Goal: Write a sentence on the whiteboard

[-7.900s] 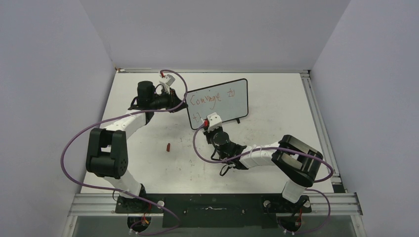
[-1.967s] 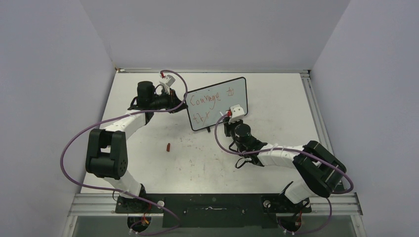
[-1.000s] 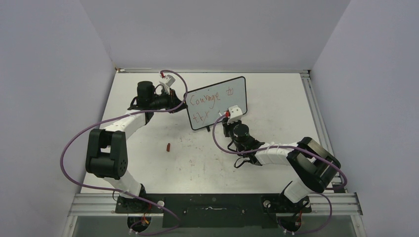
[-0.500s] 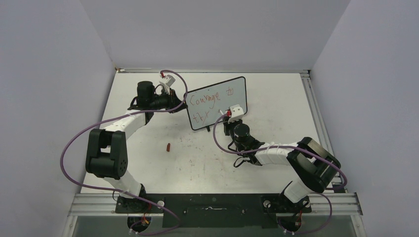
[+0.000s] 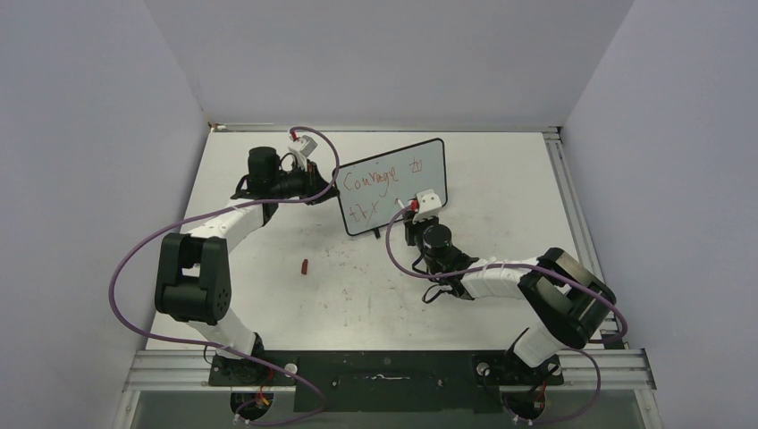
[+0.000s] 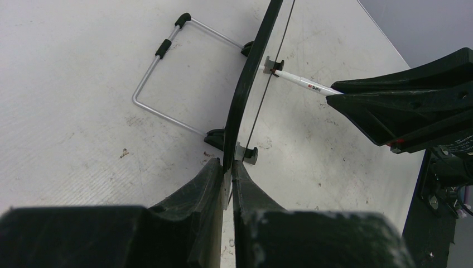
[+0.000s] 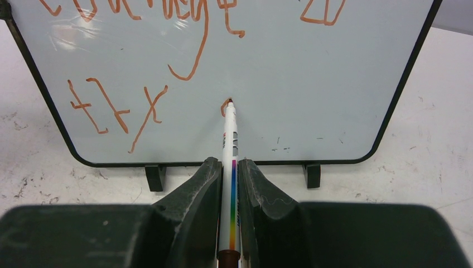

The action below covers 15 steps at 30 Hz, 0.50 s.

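Observation:
The whiteboard [image 5: 393,185] stands upright at mid table on two black feet. It carries the sentence [image 7: 139,61] in red marker: "Courage to" on top, "try" below, and a small fresh stroke at the pen tip. My left gripper [image 6: 229,166] is shut on the whiteboard's left edge [image 6: 245,89], seen edge-on. My right gripper [image 7: 229,163] is shut on a white marker [image 7: 230,145] with a rainbow stripe. The marker's tip touches the board to the right of "try". In the top view my right gripper [image 5: 413,214] sits at the board's lower right.
A small red marker cap [image 5: 305,265] lies on the table left of centre. The board's wire stand [image 6: 167,72] spreads behind it in the left wrist view. Purple cables loop beside both arms. Grey walls close the table on three sides.
Since 7.9 s ago my right gripper has moved right along the board's second line and "try" has been written. In the last second the arm has barely moved.

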Each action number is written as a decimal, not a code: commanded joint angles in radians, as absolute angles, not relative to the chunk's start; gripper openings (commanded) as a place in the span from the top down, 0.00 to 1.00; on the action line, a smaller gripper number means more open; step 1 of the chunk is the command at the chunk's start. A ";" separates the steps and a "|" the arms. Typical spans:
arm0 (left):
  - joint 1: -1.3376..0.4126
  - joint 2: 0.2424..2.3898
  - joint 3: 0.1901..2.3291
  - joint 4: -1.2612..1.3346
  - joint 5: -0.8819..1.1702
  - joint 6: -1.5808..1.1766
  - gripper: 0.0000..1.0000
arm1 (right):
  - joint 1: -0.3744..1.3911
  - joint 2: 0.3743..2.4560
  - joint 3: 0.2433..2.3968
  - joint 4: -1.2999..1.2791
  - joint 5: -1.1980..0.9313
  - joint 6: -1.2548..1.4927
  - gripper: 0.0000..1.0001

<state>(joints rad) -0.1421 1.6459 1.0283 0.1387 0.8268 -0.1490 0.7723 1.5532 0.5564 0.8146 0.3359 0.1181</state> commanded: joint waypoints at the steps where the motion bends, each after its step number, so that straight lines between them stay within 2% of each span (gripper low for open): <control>1: -0.141 1.612 1.069 0.137 0.857 -0.150 1.00 | 0.773 1.571 0.546 0.862 0.341 0.139 0.95; 15: -0.141 1.612 1.068 0.137 0.857 -0.150 1.00 | 0.775 1.582 0.537 0.862 0.369 0.140 0.95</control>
<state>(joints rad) -0.1421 1.6459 1.0283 0.1387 0.8268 -0.1490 0.7731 1.5684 0.5385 0.8188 0.3382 0.1249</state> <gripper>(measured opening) 0.072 0.153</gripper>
